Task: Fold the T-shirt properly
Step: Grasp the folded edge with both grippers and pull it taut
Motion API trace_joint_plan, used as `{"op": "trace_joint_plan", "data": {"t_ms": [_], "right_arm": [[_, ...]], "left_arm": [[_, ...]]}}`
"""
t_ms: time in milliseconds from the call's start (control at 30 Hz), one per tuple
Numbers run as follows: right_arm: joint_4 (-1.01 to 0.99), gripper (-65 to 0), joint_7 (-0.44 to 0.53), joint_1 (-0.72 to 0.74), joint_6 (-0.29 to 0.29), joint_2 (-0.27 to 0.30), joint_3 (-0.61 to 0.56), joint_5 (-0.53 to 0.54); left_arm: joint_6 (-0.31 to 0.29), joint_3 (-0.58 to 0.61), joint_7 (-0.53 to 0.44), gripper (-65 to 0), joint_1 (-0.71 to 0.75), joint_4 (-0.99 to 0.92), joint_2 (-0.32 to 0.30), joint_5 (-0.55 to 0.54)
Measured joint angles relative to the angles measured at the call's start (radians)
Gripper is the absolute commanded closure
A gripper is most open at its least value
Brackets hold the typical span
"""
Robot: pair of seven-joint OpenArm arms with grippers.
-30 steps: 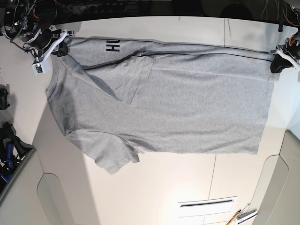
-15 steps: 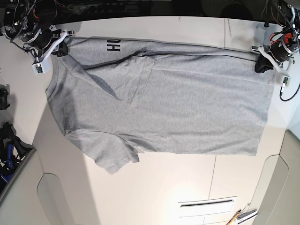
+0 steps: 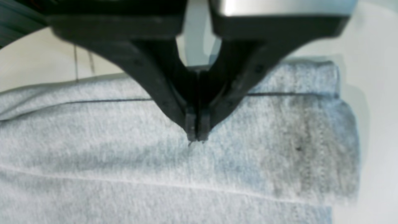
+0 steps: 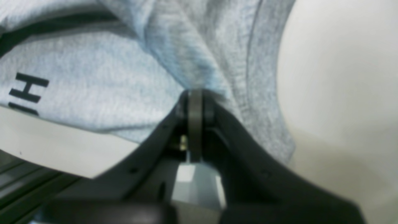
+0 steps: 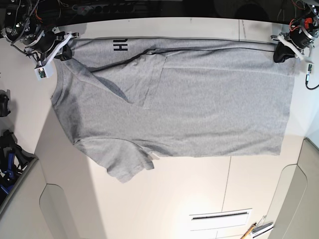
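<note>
So the only writing we're seeing is the black block lettering on the T-shirt [image 5: 189, 99], reading "HU" and then getting cut off by a fold up near the far edge of the table [image 5: 164, 199]; in the right wrist view the H is showing clearly with a second letter half hidden below it. We're looking at the shirt spread out over the pale table, its far edge held up between the two grippers, with its long axis running side to side in the base view, collar end pointing toward that view's left and the hem toward its right, one sleeve sticking out toward the near side. The right gripper [image 5: 61, 50] is sitting at the far collar-side corner, and up close its jaws are pinched together on a bunched fold of the grey fabric, so it's gripping the shirt there. The left gripper [image 5: 282, 54] is sitting at the far hem-side corner; in its wrist view the fingers [image 3: 191, 124] are pressed tight together with their tips down on the cloth just inside the stitched hem, so it's holding the shirt up there too.
</note>
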Motion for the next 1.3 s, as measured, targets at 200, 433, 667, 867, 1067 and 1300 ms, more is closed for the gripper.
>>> {"op": "trace_joint_plan", "data": {"t_ms": [200,433,667,867,1067,1300], "right_arm": [[-0.001,0.0,-0.021,0.052,-0.004,-0.002,-0.001,-0.023],[-0.001,0.0,-0.024,0.063,-0.004,-0.002,-0.001,-0.023],[-0.001,0.0,-0.064,0.058,-0.005,-0.002,-0.001,-0.018],[0.001,0.0,-0.047,0.007,-0.005,-0.001,0.000,-0.006],[0.003,0.0,-0.032,-0.045,-0.004,0.001,0.001,0.002],[0.007,0.0,-0.038,-0.065,0.000,0.000,0.042,0.010]], "left_arm": [[-0.014,-0.009,-0.011,0.0,0.002,0.006,0.097,-0.007],[-0.038,-0.011,-0.016,0.0,0.011,0.009,0.138,-0.040],[-0.057,-0.043,0.014,0.0,0.091,0.055,0.147,-0.077],[-0.065,-0.082,0.046,0.0,0.108,0.062,0.151,-0.087],[-0.088,-0.125,0.080,0.0,0.113,0.062,0.153,-0.086],[-0.087,-0.183,0.101,0.0,0.122,0.060,0.154,-0.069]]}}
